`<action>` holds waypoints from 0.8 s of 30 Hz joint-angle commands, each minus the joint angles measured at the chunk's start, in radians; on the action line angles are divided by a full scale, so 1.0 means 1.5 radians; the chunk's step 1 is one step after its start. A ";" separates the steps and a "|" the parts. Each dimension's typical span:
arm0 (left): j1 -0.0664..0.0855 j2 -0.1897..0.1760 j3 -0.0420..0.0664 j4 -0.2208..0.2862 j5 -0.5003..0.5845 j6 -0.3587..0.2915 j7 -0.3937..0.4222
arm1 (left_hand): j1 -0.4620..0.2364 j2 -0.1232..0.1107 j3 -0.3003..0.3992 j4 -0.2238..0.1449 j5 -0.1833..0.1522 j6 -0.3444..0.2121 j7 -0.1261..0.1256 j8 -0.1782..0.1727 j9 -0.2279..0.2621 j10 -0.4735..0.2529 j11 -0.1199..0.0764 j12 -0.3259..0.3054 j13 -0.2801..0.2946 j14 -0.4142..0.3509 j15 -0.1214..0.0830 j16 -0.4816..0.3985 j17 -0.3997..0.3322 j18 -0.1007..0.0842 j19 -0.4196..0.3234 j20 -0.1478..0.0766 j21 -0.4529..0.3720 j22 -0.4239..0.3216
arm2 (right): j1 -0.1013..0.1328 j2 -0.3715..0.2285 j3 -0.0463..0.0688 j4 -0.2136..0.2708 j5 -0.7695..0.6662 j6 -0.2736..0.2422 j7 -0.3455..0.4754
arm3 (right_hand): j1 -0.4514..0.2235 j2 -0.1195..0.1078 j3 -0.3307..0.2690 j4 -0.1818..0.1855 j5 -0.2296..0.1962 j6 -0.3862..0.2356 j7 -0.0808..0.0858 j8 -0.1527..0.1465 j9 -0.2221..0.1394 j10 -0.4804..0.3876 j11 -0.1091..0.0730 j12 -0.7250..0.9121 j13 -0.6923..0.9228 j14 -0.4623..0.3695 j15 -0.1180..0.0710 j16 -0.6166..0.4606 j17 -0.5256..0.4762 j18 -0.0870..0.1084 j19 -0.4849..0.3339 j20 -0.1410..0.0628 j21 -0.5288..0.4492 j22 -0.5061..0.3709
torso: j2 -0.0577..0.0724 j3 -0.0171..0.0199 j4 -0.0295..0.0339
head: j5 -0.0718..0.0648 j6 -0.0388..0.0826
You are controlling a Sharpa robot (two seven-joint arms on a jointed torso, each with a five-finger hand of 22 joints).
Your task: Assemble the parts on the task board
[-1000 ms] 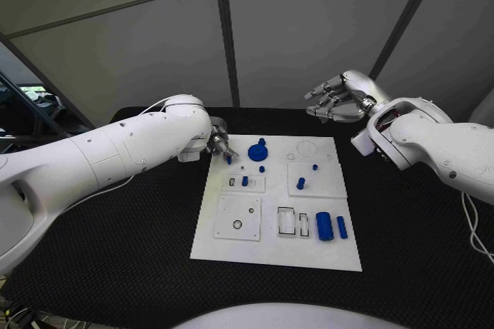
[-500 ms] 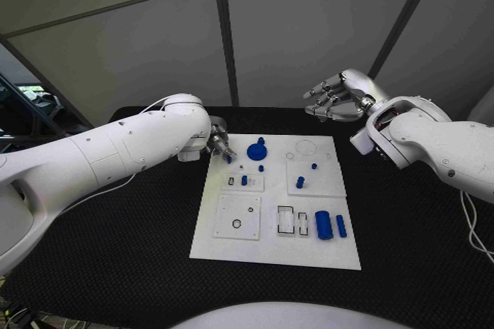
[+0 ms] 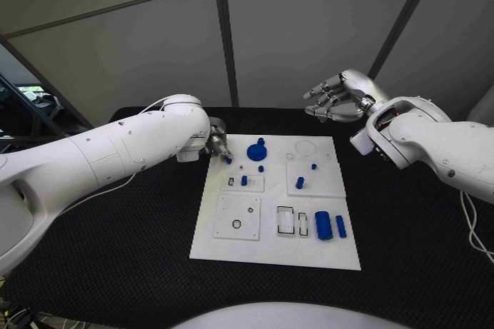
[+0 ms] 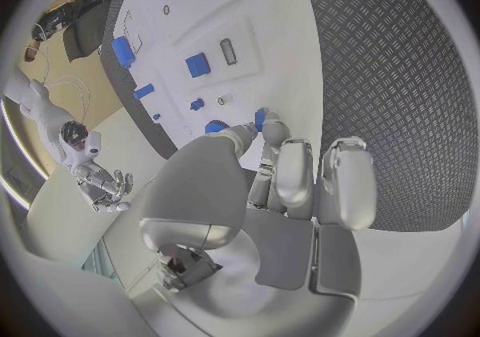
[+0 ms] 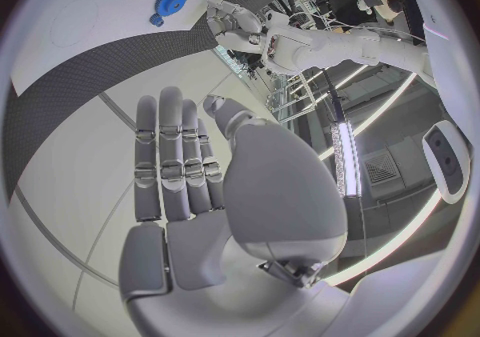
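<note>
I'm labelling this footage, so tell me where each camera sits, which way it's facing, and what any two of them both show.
Head view: on the robot's head, looking down at the task board; both arms, left hand, right hand.
Left wrist view: behind the left hand, facing along the board.
Right wrist view: behind the right hand, fingers spread, looking across the board's far end.
Shared: the blue gear appears in head and right wrist views.
</note>
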 commanded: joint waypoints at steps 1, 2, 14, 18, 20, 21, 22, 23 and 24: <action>0.000 -0.001 -0.001 -0.001 0.002 0.015 0.003 | -0.012 -0.007 0.080 -0.066 0.002 -0.005 0.000 0.004 0.004 0.003 0.001 -0.004 -0.002 0.009 0.000 0.002 0.000 0.003 0.004 -0.001 -0.002 0.028 | 0.001 0.001 0.000 -0.001 0.002 0.003 0.005 | -0.002 0.004 0.003 -0.001 0.003 0.005 0.001 0.000 0.001 -0.002 0.000 -0.003 -0.001 0.003 0.003 -0.003 0.001 0.007 0.003 0.003 -0.004 -0.001 | 0.000 0.0000 0.0012 | 0.002 0.002; -0.001 -0.001 -0.001 0.000 0.003 0.013 0.003 | -0.015 -0.008 0.087 -0.069 0.002 -0.006 0.000 0.004 0.005 0.003 0.000 -0.003 -0.002 0.009 0.000 0.002 0.000 0.003 0.004 -0.001 -0.002 0.028 | 0.001 0.001 0.000 -0.001 0.002 0.003 0.005 | -0.002 0.004 0.003 -0.001 0.003 0.005 0.001 0.000 0.001 -0.002 0.000 -0.003 -0.001 0.003 0.003 -0.003 0.001 0.007 0.003 0.003 -0.004 -0.001 | 0.000 0.0000 0.0012 | 0.002 0.002; -0.002 -0.042 -0.002 0.058 0.062 -0.099 0.045 | -0.058 -0.041 0.167 -0.108 0.055 0.004 -0.004 0.023 0.022 0.030 -0.006 0.018 0.017 0.013 -0.004 0.010 0.008 0.000 0.011 -0.004 0.006 0.040 | 0.001 0.000 0.000 -0.003 0.002 0.003 0.006 | -0.003 0.004 0.003 -0.001 0.003 0.005 0.001 0.001 0.001 -0.002 0.000 -0.003 -0.001 0.004 0.003 -0.004 0.001 0.007 0.003 0.003 -0.004 -0.001 | 0.001 0.0004 0.0014 | 0.006 0.004; -0.002 -0.070 -0.002 0.105 0.069 -0.135 0.052 | -0.067 -0.052 0.178 -0.117 0.075 0.009 -0.006 0.027 0.026 0.040 -0.008 0.026 0.025 0.013 -0.006 0.011 0.009 -0.001 0.014 -0.006 0.012 0.046 | 0.001 -0.002 0.000 -0.002 0.002 0.003 0.005 | -0.003 0.004 0.003 -0.001 0.003 0.005 0.001 0.001 0.001 -0.002 0.000 -0.003 -0.001 0.004 0.003 -0.004 0.001 0.007 0.003 0.003 -0.004 -0.001 | 0.002 0.0002 0.0019 | 0.007 0.002; -0.004 -0.086 -0.002 0.131 0.071 -0.147 0.052 | -0.073 -0.057 0.181 -0.120 0.088 0.012 -0.008 0.029 0.027 0.046 -0.009 0.030 0.030 0.014 -0.007 0.011 0.009 -0.002 0.016 -0.007 0.015 0.049 | 0.001 -0.003 0.000 -0.002 0.002 0.003 0.005 | -0.003 0.004 0.003 -0.001 0.003 0.005 0.001 0.001 0.001 -0.002 0.000 -0.003 -0.001 0.004 0.003 -0.004 0.001 0.007 0.003 0.003 -0.005 -0.001 | 0.001 0.0000 0.0023 | 0.007 0.002; -0.005 -0.091 -0.002 0.139 0.071 -0.151 0.051 | -0.074 -0.058 0.182 -0.121 0.092 0.012 -0.008 0.029 0.027 0.047 -0.010 0.031 0.031 0.014 -0.007 0.011 0.009 -0.002 0.016 -0.008 0.016 0.051 | 0.001 -0.004 0.000 -0.002 0.002 0.003 0.005 | -0.003 0.004 0.003 -0.001 0.003 0.005 0.001 0.001 0.001 -0.002 0.000 -0.003 -0.001 0.004 0.003 -0.004 0.001 0.007 0.003 0.003 -0.005 -0.001 | 0.001 -0.0001 0.0022 | 0.008 0.002; -0.007 -0.100 -0.002 0.152 0.072 -0.156 0.050 | -0.075 -0.059 0.183 -0.122 0.096 0.013 -0.008 0.030 0.028 0.049 -0.010 0.033 0.033 0.014 -0.008 0.011 0.009 -0.003 0.017 -0.008 0.018 0.053 | 0.001 -0.004 0.000 -0.002 0.002 0.002 0.005 | -0.003 0.004 0.003 -0.001 0.003 0.005 0.001 0.001 0.001 -0.002 0.000 -0.003 -0.001 0.004 0.003 -0.004 0.001 0.007 0.003 0.003 -0.005 -0.001 | 0.001 0.0000 0.0027 | 0.008 0.002; -0.008 -0.108 -0.002 0.165 0.072 -0.160 0.048 | -0.076 -0.060 0.183 -0.122 0.097 0.013 -0.008 0.030 0.028 0.049 -0.010 0.033 0.034 0.014 -0.008 0.011 0.009 -0.003 0.018 -0.008 0.019 0.054 | 0.001 -0.004 0.000 -0.002 0.002 0.002 0.005 | -0.003 0.004 0.003 -0.001 0.003 0.005 0.001 0.001 0.001 -0.002 0.000 -0.003 -0.001 0.004 0.003 -0.004 0.001 0.007 0.003 0.003 -0.005 -0.001 | 0.002 0.0002 0.0017 | 0.008 0.001; -0.010 -0.116 -0.002 0.178 0.072 -0.164 0.046 | -0.076 -0.061 0.183 -0.123 0.099 0.014 -0.009 0.030 0.028 0.051 -0.010 0.034 0.035 0.014 -0.008 0.011 0.009 -0.004 0.019 -0.008 0.022 0.057 | 0.001 -0.005 0.000 -0.002 0.002 0.002 0.005 | -0.003 0.004 0.003 -0.001 0.003 0.005 0.001 0.001 0.001 -0.002 0.000 -0.003 -0.001 0.004 0.003 -0.004 0.001 0.007 0.003 0.003 -0.005 -0.001 | 0.002 0.0002 0.0022 | 0.008 0.001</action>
